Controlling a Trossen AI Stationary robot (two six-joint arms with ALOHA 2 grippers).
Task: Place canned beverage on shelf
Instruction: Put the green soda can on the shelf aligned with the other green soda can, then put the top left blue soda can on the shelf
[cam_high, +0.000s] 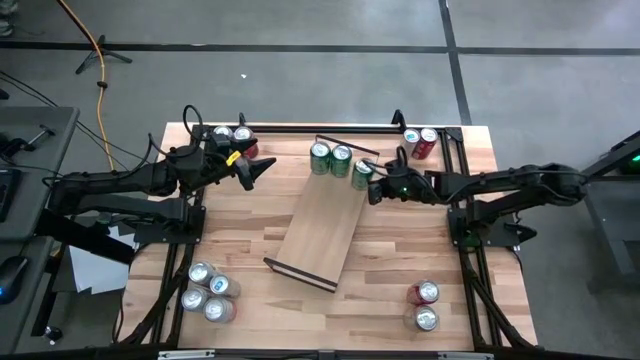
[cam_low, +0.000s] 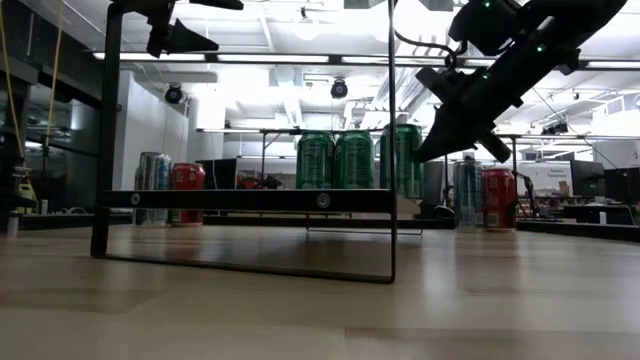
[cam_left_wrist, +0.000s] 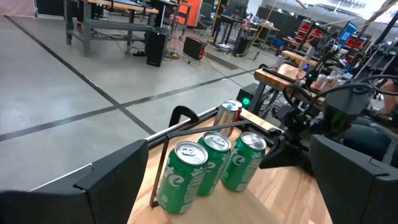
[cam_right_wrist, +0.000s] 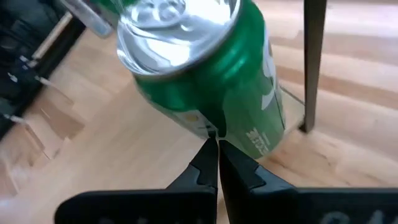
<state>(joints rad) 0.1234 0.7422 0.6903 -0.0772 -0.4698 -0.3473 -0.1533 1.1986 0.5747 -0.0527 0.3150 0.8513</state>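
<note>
Three green cans are seen standing in a row on the far end of the shelf (cam_high: 318, 232). The third green can (cam_high: 362, 173) stands just beside the right hand (cam_high: 373, 190), whose fingers are pressed together on nothing. The closed tips at the can's side wall are shown in the right wrist view; its silver top is seen there. The left hand (cam_high: 268, 168) is held wide above the worktop (cam_high: 380, 300), near the shelf's far end.

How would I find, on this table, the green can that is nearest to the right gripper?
Find the shelf, lying slantwise mid-table. Three green cans stand in a row at its far end. Take the green can on the row's right end, beside the shut right gripper.
</note>
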